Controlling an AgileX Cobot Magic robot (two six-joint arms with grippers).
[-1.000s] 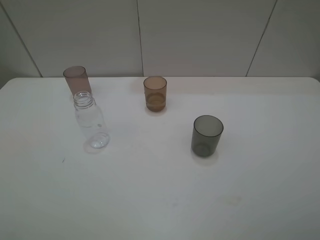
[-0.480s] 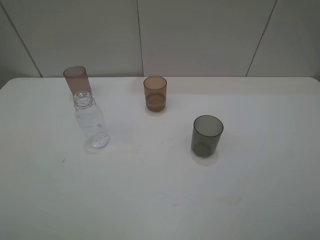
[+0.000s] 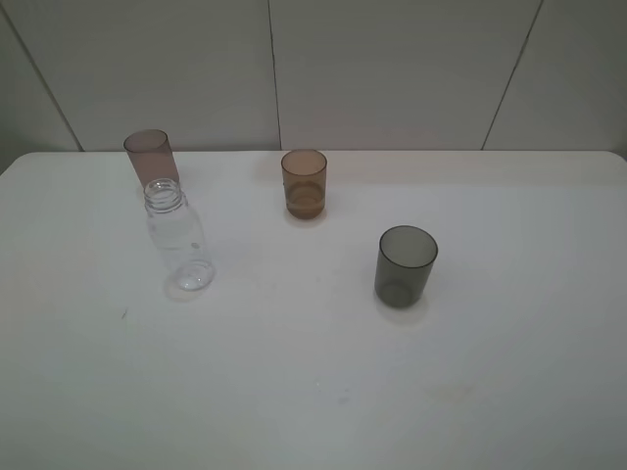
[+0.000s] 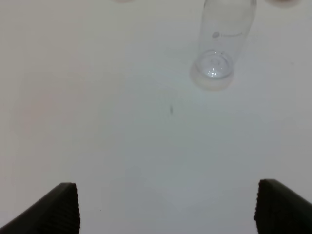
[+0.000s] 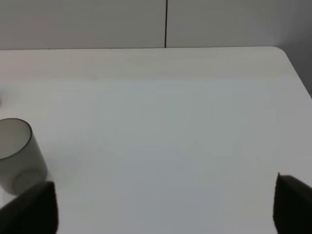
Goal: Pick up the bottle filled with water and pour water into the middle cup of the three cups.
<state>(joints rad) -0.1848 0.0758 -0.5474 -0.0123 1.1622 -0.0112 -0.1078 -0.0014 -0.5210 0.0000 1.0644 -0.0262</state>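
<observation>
The clear bottle (image 3: pixel 179 238) stands upright and uncapped on the left of the white table (image 3: pixel 294 372), just in front of the mauve-brown cup (image 3: pixel 152 157). The amber-orange middle cup (image 3: pixel 305 183) stands at the back centre, and the dark grey cup (image 3: pixel 405 265) stands nearer, to the right. Neither gripper shows in the exterior high view. In the left wrist view my left gripper (image 4: pixel 168 209) is open and empty, well short of the bottle (image 4: pixel 222 44). My right gripper (image 5: pixel 163 204) is open and empty, with the grey cup (image 5: pixel 17 156) beside one fingertip (image 5: pixel 34 207).
A panelled white wall (image 3: pixel 392 69) rises behind the table's far edge. The table's rounded far right corner (image 5: pixel 280 51) shows in the right wrist view. A small dark speck (image 3: pixel 123 314) marks the tabletop in front of the bottle.
</observation>
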